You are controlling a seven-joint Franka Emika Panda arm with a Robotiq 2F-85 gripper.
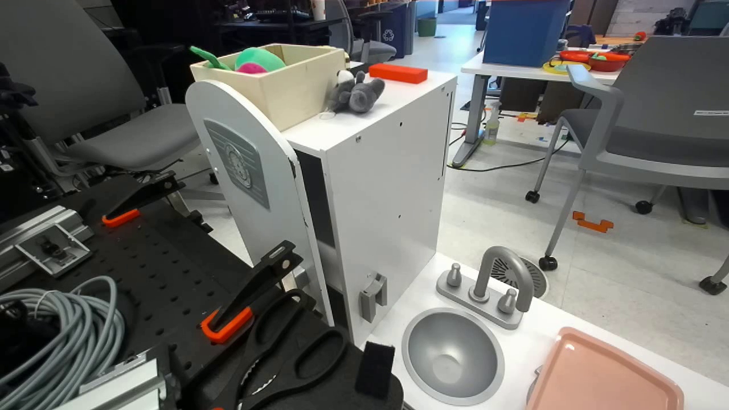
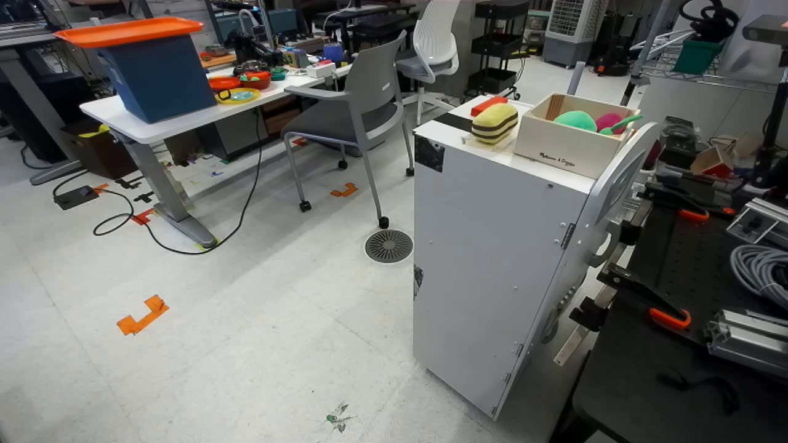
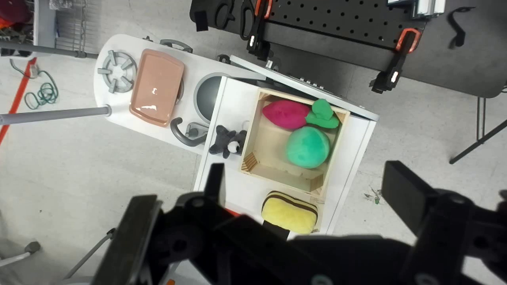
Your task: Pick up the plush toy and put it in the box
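Note:
The plush toy (image 3: 290, 215) is a yellow rounded cushion shape with dark brown stripes; no red or green layers show. It lies on the white cabinet top just outside the box, and also shows in an exterior view (image 2: 494, 123). The box (image 3: 269, 146) is a pale open-topped wooden bin, seen in both exterior views (image 1: 302, 85) (image 2: 554, 147). It holds a green ball (image 3: 308, 147) and a pink plush (image 3: 286, 114) with green leaves. My gripper (image 3: 305, 170) is open and empty, high above the cabinet, its fingers wide apart. It is out of view in both exterior views.
A grey plush animal (image 3: 227, 141) leans by the box wall. A red-orange block (image 1: 398, 73) lies on the white cabinet (image 1: 387, 176). A sink (image 1: 453, 356) with a tap (image 1: 501, 267) and a pink tray (image 1: 603, 373) adjoin it. A black table (image 3: 336, 59) with clamps stands alongside.

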